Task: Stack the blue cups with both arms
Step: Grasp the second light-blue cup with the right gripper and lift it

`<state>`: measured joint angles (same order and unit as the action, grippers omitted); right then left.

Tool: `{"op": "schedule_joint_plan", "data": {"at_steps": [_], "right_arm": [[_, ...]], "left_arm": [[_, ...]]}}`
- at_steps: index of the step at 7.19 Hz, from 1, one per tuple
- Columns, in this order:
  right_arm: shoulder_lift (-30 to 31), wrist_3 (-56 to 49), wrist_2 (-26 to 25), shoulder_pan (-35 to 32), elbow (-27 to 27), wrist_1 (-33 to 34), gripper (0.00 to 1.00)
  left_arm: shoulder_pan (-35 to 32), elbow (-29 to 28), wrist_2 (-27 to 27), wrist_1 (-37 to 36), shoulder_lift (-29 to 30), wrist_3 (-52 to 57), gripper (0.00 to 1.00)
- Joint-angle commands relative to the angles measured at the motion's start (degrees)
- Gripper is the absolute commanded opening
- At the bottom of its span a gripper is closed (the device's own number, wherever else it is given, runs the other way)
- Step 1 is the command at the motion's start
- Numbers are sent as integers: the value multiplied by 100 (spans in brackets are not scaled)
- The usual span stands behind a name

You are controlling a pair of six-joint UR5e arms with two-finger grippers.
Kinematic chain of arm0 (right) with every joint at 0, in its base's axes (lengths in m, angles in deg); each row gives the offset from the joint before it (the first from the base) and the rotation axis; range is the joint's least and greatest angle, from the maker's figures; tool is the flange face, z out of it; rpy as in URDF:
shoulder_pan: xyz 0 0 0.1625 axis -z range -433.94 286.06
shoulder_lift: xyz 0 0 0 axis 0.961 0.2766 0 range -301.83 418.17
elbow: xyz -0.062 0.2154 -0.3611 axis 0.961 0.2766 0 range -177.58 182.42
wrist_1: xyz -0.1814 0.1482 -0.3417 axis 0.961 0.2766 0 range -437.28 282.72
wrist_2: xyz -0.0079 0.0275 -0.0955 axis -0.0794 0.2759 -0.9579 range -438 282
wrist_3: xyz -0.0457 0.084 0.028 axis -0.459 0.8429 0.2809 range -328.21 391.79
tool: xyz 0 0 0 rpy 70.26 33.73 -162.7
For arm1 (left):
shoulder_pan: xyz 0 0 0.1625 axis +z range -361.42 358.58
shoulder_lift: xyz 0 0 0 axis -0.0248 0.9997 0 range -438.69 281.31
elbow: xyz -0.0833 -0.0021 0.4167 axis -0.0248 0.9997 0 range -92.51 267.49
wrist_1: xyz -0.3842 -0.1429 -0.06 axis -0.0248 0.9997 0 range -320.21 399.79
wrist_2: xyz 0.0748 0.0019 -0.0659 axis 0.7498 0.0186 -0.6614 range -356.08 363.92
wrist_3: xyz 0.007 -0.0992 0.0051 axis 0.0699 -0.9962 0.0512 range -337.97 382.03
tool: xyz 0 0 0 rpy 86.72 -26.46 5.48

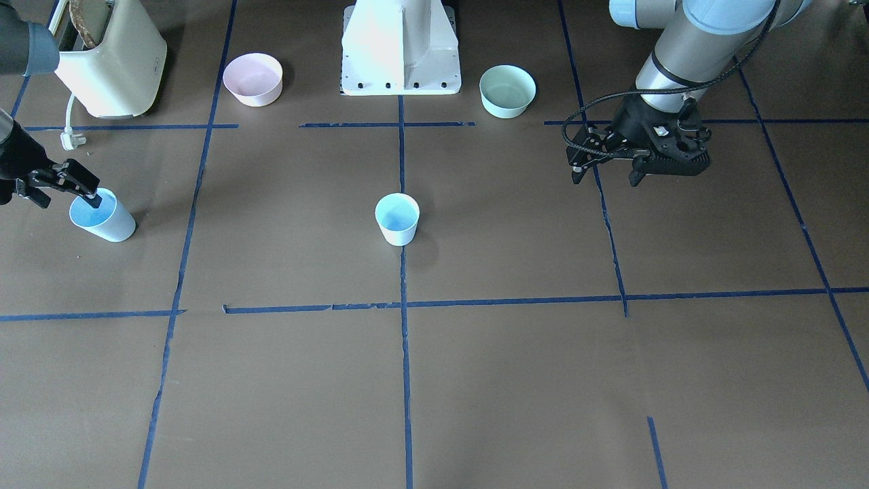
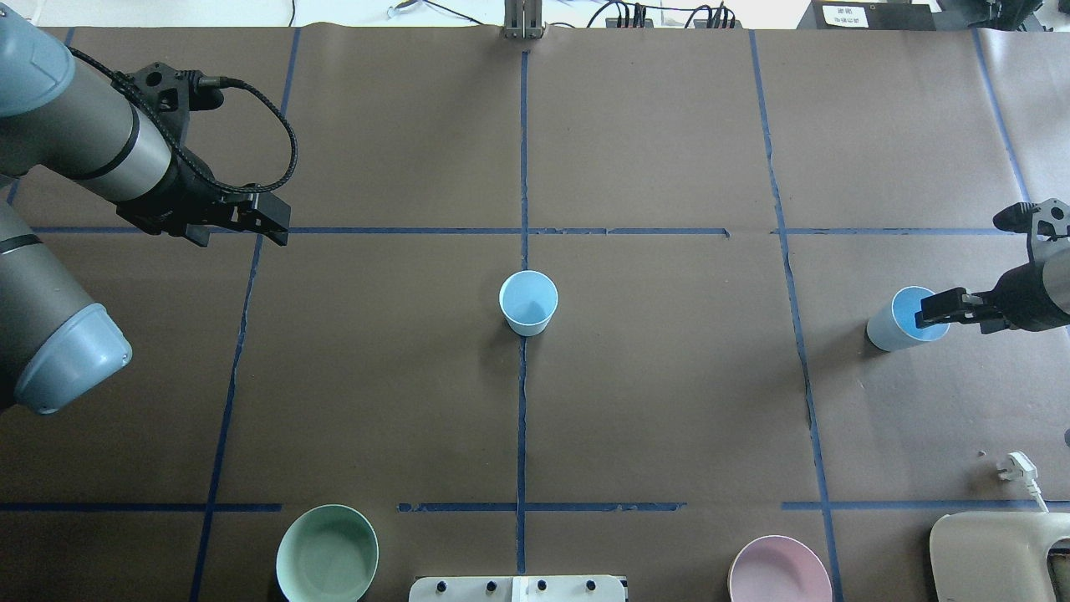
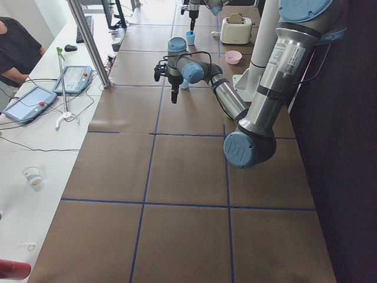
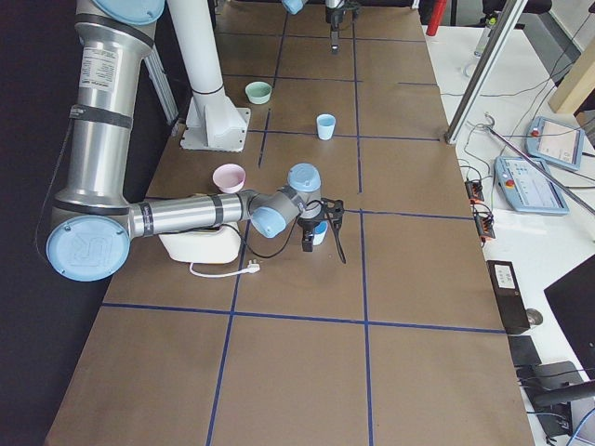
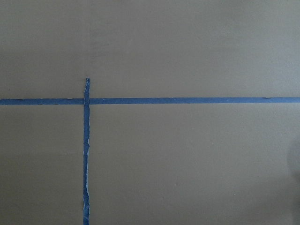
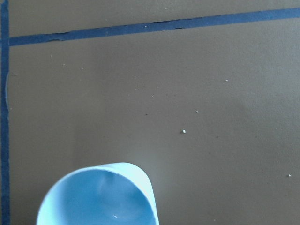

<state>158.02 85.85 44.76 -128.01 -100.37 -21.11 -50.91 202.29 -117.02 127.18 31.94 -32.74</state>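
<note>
Right claw [image 1: 66, 197]: parted, one finger inside pale-blue tapered cup [image 1: 114, 227]. Left claw [image 1: 606, 178]: wide, over brown paper-covered worktop [image 1: 509, 238].

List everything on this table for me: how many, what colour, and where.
Cups: 2, pale blue; centre cup, and right cup at the robot's far right.
Pink bowl: 1, pink, near the base, robot's right.
Green bowl: 1, mint green, near the base, robot's left.
Toaster: 1, cream, robot's near right corner.
Plug: 1, white, beside the toaster.
Pedestal: 1, white, between the bowls.
Left tool: 1, black, open, far left.
Right tool: 1, black, at the right cup's rim.
</note>
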Motion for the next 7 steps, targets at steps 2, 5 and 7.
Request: {"op": "schedule_joint_plan", "data": {"at_steps": [2,5,7], "right_arm": [[-97,26,2,10,102,7,31],[-316,25,64,10,163,7,0],[-352,25,99,-94,-317,86,0]], "left_arm": [[0,7,0,7,-24,-7,100],[0,7,0,7,-24,-51,100],[0,16,0,7,-16,-69,100]]}}
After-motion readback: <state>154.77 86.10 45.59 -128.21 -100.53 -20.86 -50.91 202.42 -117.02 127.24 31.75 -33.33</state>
